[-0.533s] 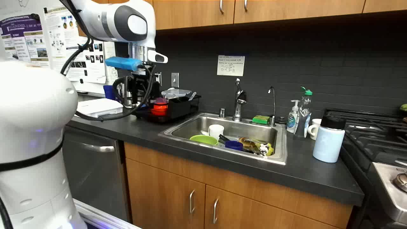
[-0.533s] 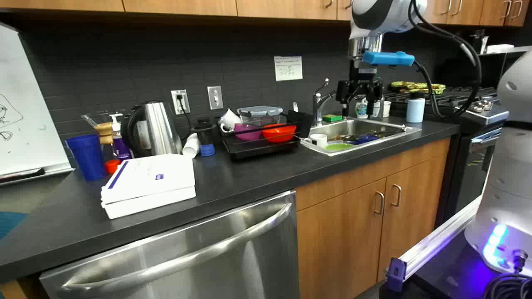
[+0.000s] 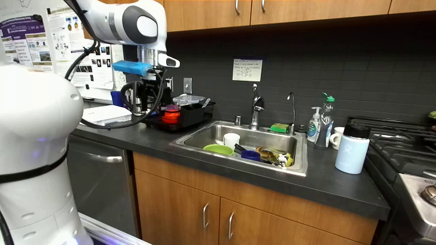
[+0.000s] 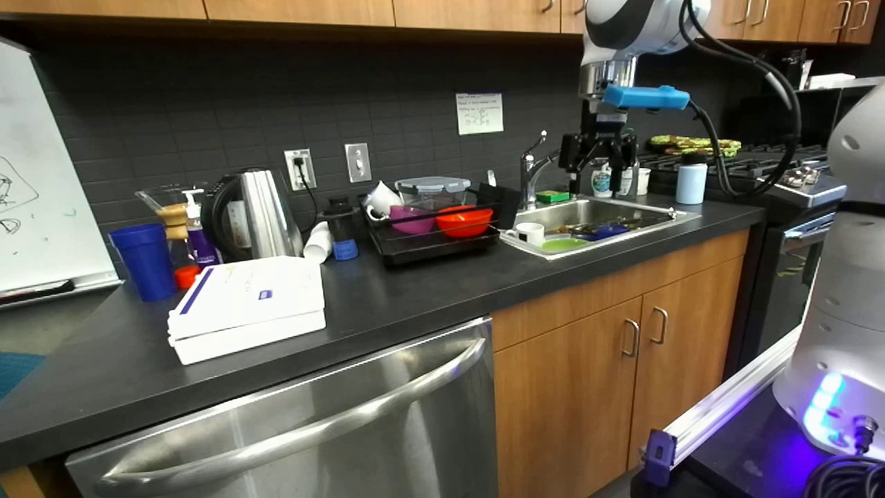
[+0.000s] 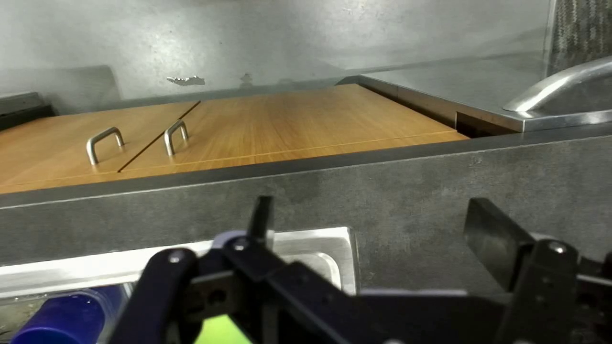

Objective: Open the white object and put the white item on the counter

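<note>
The white object, a flat white box (image 4: 249,304) with a purple stripe on its lid, lies on the dark counter (image 4: 415,290); its lid is down and its inside is hidden. It also shows beside the arm as a white box (image 3: 107,114). The white item is hidden or out of view. My gripper (image 4: 595,183) hangs high by the sink, well away from the box. In the wrist view the gripper (image 5: 370,210) has its fingers wide apart, with countertop and a sink corner seen beyond the gap. Its fingertips are hidden in an exterior view behind the cable.
A black dish rack (image 4: 435,238) with bowls stands between the box and the steel sink (image 3: 190,139), which holds a white cup (image 3: 231,140) and other dishes. Behind the box are a kettle (image 4: 266,214) and a blue cup (image 4: 145,263). The faucet (image 3: 255,105) rises at the sink's back.
</note>
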